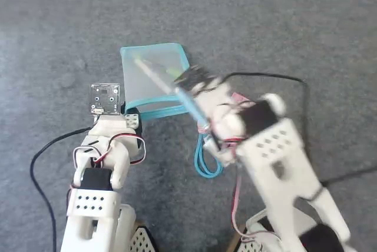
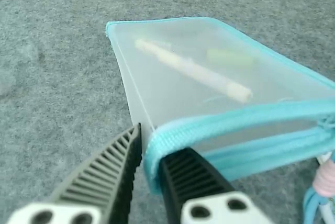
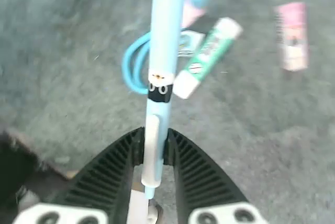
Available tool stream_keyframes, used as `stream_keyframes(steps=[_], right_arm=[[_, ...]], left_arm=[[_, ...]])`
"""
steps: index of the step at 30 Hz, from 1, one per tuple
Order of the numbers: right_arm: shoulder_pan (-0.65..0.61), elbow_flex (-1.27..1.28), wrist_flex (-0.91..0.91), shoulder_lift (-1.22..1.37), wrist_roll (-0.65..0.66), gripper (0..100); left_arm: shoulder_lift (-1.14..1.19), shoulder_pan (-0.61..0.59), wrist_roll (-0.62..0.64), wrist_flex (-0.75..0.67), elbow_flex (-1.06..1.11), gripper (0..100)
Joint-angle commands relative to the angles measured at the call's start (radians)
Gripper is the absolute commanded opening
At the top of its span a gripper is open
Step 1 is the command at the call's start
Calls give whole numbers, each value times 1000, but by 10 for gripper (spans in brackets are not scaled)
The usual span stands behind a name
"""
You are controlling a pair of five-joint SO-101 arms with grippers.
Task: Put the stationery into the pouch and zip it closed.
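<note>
Pinching the pouch's (image 2: pixel 172 103) zipper edge, we clench our left gripper (image 2: pixel 151 145) on it. Our right gripper (image 3: pixel 155 136) grasps a blue pen (image 3: pixel 166 35); a cream pen (image 2: pixel 193 72) lies inside the pouch.

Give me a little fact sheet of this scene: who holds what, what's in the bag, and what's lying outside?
Left gripper: shut on the pouch at its zipper edge
Right gripper: shut on a light blue pen
Inside pouch: cream pen, green item
Outside, on the grey table: green-and-white stick, pink item, blue cord loop
</note>
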Motion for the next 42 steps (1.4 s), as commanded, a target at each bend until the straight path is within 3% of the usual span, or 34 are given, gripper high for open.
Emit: stream_keyframes(steps=[1, 18, 24, 34, 42], right_arm=[[-50, -80, 38, 76, -32, 7], [-48, -279, 44, 369, -40, 7], [-56, -238, 41, 228, -26, 7], [-54, 46, 44, 33, 158, 6], [-54, 18, 41, 54, 120, 6]], left_arm=[[3, 6, -15, -31, -12, 13], [0, 8, -17, -31, -12, 13], [0, 8, -17, -31, -12, 13], [5, 8, -17, -31, -12, 13], [0, 9, -17, -31, -1, 13]])
